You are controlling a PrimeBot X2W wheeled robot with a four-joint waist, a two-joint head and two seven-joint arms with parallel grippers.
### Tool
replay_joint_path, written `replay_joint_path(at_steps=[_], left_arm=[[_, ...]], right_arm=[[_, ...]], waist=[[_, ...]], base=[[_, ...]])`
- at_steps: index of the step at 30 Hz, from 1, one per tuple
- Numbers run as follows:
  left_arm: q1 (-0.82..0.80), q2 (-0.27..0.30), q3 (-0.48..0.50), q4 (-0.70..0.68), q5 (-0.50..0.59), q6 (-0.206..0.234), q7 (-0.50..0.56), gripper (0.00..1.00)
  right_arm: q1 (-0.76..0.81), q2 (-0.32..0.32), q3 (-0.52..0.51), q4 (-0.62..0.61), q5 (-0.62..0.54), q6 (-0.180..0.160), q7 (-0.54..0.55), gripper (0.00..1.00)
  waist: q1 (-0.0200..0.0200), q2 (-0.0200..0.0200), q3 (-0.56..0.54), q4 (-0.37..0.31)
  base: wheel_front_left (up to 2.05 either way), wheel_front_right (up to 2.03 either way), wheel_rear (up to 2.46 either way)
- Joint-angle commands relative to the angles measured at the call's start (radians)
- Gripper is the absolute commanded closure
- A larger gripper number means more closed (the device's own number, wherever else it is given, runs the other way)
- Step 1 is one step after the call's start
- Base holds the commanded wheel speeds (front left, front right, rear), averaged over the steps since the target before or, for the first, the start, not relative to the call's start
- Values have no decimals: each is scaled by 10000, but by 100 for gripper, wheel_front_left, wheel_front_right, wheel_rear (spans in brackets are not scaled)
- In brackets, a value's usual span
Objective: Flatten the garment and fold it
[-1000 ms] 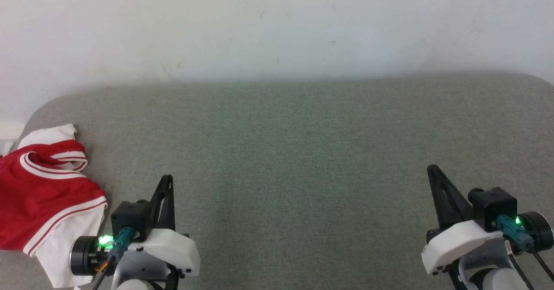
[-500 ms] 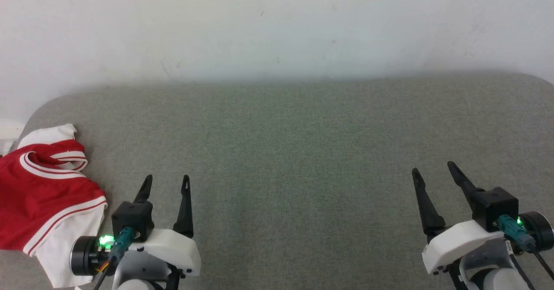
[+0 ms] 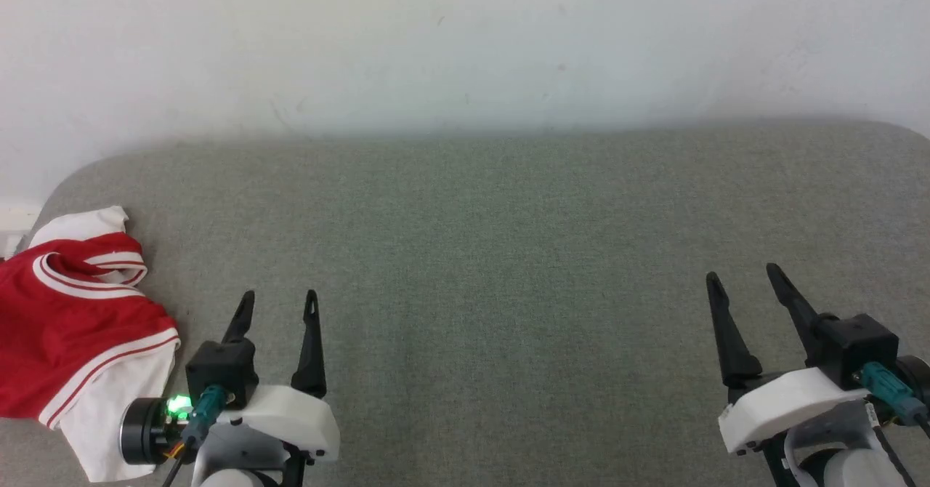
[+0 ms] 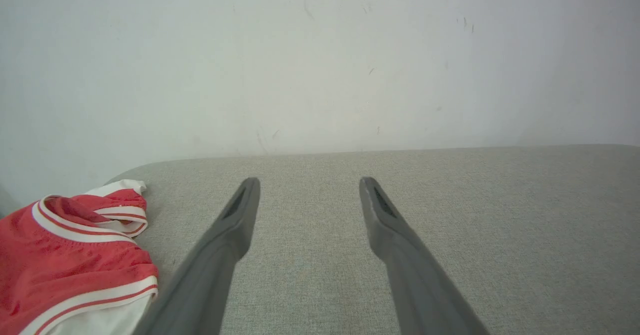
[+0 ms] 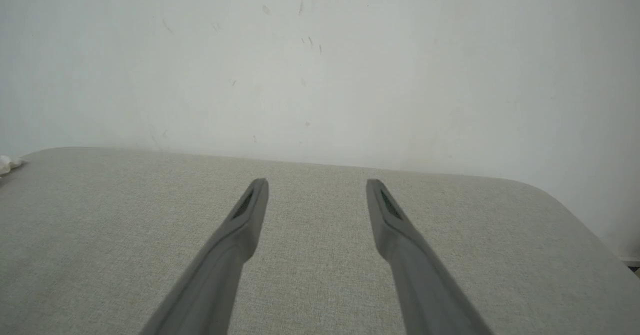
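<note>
From the head view, my left pincer (image 3: 280,296) sat at the near left and my right pincer (image 3: 742,273) at the near right. Both had their jaws spread apart with nothing between them, and both pointed toward the far wall (image 3: 465,43). The garment (image 3: 65,320) lay crumpled at the left end of the grey surface (image 3: 465,254). It was red cloth with a white sleeve and red-and-white striped trim, and it lay just left of my left arm, clear of the fingers. This view gave me both pincers and the garment together.

The left wrist view looked along my left pincer (image 4: 310,181), whose two fingers (image 4: 235,225) stood wide apart above bare grey cloth. The garment (image 4: 65,265) filled the lower left corner, close enough to make out the fine mesh of the red fabric and the striped collar band, which the head view left soft.

The right wrist view looked along my right pincer (image 5: 316,182), likewise gaping and holding nothing. It added the rounded far right corner of the surface (image 5: 550,215). At the left edge sat a small white scrap (image 5: 6,164), too little to identify.
</note>
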State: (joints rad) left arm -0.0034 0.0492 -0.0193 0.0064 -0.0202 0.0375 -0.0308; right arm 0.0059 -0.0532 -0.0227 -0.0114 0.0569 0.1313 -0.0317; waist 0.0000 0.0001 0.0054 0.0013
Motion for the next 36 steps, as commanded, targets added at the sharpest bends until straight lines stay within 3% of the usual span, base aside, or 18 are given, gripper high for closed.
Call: replay_joint_path(at_steps=[1,18,36], left_arm=[[-58,2,-48,-43,-102,105,-124,0],[-132,3,-168,-89,-186,412,-479,0],[-93,5,-180,-142,-326,776,-855,0]], right_arm=[[19,7,-26,-59,156,-1,-117,0],[61,10,-100,-198,538,-2,-472,0],[150,14,-195,-262,909,-2,-848,0]], waist=[[0,-1,6,6],[0,-1,79,353],[0,-1,108,1443]], base=[[0,0,0],[0,0,0],[0,0,0]])
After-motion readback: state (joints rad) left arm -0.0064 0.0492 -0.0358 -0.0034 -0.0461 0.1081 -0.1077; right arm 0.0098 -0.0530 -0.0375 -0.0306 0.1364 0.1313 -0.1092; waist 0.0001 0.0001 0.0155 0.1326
